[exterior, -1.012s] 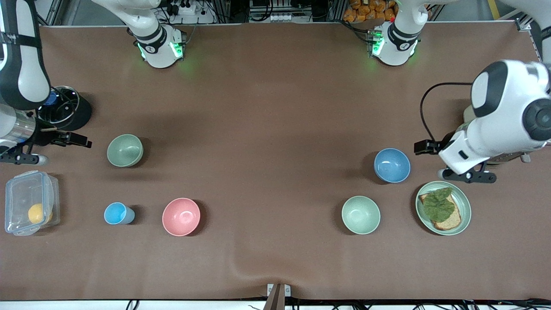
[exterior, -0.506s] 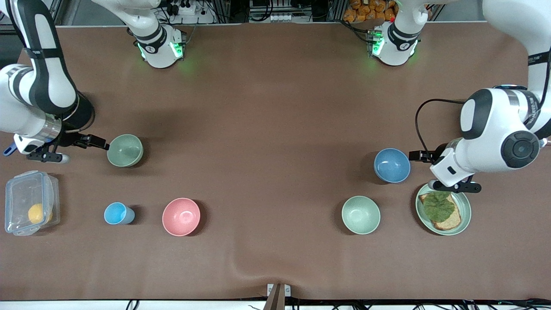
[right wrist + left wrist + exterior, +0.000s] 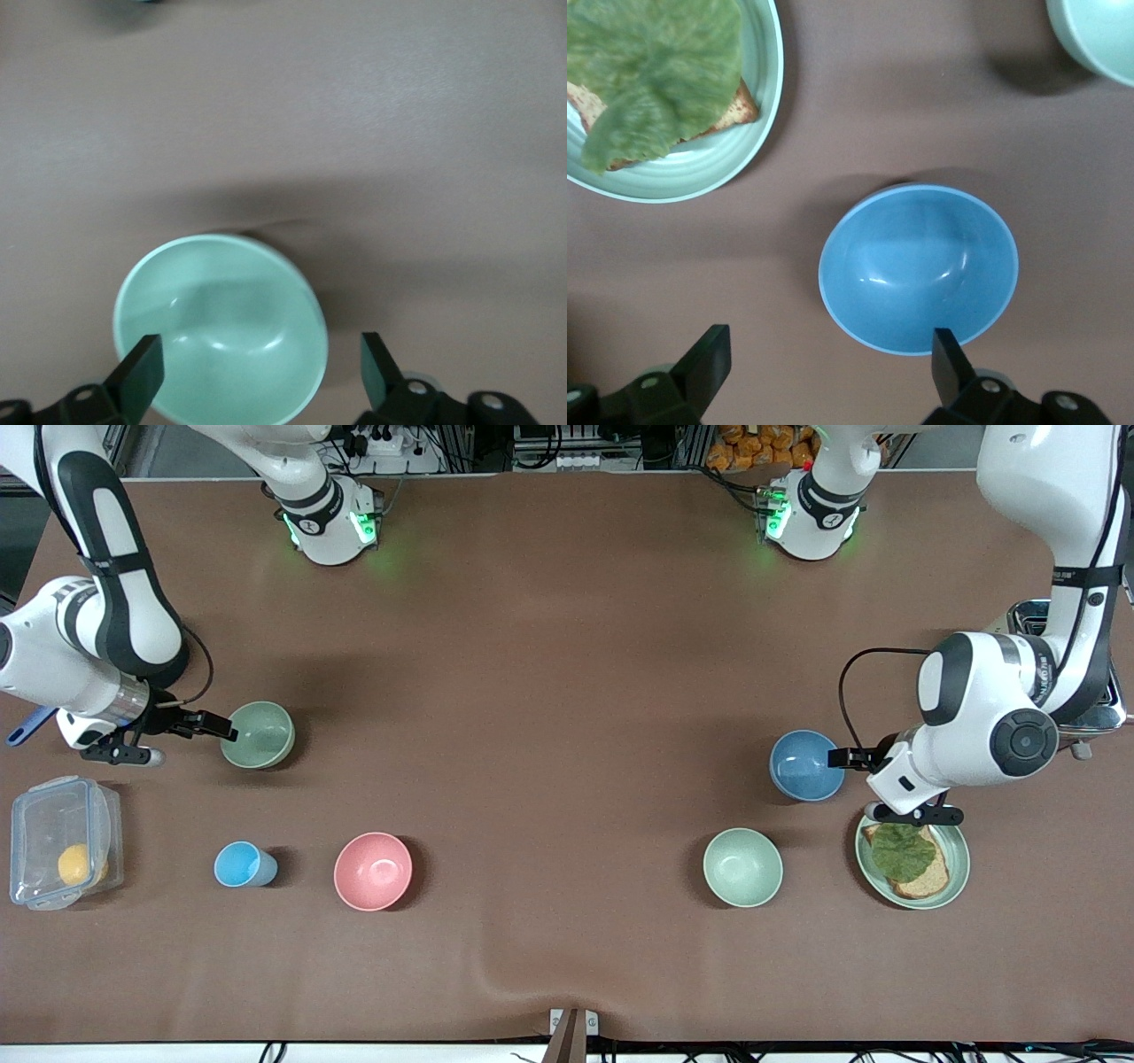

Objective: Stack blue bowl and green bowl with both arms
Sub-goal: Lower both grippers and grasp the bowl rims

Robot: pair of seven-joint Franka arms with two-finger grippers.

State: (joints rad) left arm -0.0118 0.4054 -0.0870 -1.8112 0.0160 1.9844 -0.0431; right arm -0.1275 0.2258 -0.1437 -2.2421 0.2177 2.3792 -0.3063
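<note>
Both arms have come almost straight down, now low beside their targets. Left gripper point(image 3: 858, 784) spread wide at the blue bowl point(image 3: 806, 765), one finger point(image 3: 950, 351) over the rim on the side toward the left arm's end, the other finger point(image 3: 704, 361) out over bare table point(image 3: 567, 646) next to the plate point(image 3: 957, 877) of bread and lettuce. Right gripper point(image 3: 182, 742) likewise parted at the green bowl point(image 3: 258, 734), one finger point(image 3: 140, 369) over its rim, the other point(image 3: 376, 363) past the edge. Nothing gripped or lifted yet; stacking probably waits on both pinching a rim.

Blue bowl: round, matte, mid-blue, upright and empty, soft highlights inside, toward the left arm's end, farther from the front edge than the paler green bowl point(image 3: 742, 866). Green bowl: same shape, duller sage, empty, toward the right arm's end, farther from the front edge than the pink bowl point(image 3: 373, 871) and small blue cup point(image 3: 241, 864).
</note>
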